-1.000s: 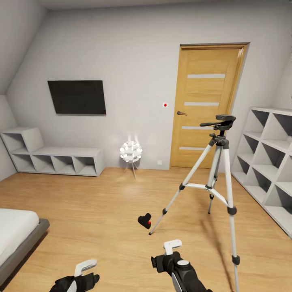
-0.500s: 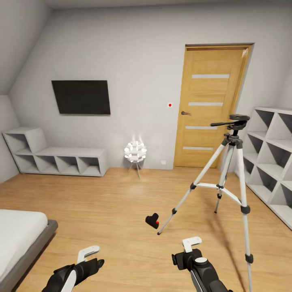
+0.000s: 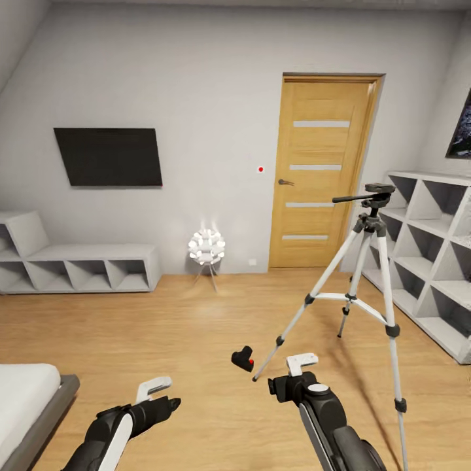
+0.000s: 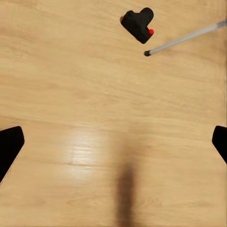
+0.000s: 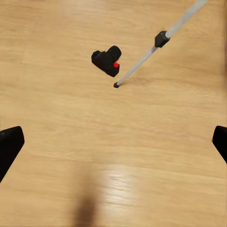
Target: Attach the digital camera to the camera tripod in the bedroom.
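- Digital camera: small, black, with a red button; lay on the light wood floor just beside the foot of the tripod's nearest leg, apart from both grippers. From the left wrist it showed near that leg's tip; from the right wrist it sat close to the same tip.
- Camera tripod: stood upright on three spread silver legs at the right of the room, black pan head on top with its long handle pointing toward the door side. Nothing was mounted on the head.
- Left gripper: hung low over bare floor, well short of the camera; jaws spread wide (dark finger edges at opposite sides of its wrist view), holding nothing.
- Right gripper: hung above the floor near the camera and the leg's foot; jaws likewise spread apart and empty.
- Bedroom fittings: wooden door in the far wall; dark wall screen; low white cube shelf beneath it; small white globe lamp on thin legs between shelf and door; taller white cube shelves along the right wall, behind the tripod; corner of a low grey bed at the near left.
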`<state>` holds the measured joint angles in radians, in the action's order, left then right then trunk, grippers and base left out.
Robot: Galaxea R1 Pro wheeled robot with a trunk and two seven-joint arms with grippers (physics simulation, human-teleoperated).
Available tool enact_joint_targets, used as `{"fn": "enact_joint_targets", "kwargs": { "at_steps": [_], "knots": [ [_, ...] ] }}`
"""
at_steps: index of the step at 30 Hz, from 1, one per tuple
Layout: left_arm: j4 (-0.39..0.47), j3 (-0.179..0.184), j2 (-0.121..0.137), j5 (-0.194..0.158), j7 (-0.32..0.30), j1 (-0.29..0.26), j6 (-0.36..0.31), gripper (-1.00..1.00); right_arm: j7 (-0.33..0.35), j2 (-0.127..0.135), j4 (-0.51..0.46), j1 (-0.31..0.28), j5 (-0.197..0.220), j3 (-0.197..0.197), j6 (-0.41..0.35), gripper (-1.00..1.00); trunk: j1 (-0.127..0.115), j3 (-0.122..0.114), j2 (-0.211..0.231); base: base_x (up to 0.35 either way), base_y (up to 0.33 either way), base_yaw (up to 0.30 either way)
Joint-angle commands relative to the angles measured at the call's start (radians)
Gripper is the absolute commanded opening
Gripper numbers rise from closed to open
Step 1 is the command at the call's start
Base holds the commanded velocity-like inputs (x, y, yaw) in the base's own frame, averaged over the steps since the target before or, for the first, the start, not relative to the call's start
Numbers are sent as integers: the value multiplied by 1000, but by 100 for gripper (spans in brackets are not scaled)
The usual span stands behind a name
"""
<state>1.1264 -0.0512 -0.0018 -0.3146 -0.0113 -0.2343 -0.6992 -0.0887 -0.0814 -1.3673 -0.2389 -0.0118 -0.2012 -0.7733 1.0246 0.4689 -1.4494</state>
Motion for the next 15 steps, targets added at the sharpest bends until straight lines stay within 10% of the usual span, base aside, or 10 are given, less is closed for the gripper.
{"fn": "enact_joint_targets", "kwargs": {
  "at_steps": [1,15],
  "knots": [
    [3,2,-4,-3,-1,-4,-7,100,-3,-2,-10,-1,-1,-2,-9,100,0,1,-1,247,197,-216],
    [-3,26,-25,-5,5,-3,26,100,1,-6,-62,-2,-7,-29,13,100,0,1,-1,288,158,-54]
  ]
}}
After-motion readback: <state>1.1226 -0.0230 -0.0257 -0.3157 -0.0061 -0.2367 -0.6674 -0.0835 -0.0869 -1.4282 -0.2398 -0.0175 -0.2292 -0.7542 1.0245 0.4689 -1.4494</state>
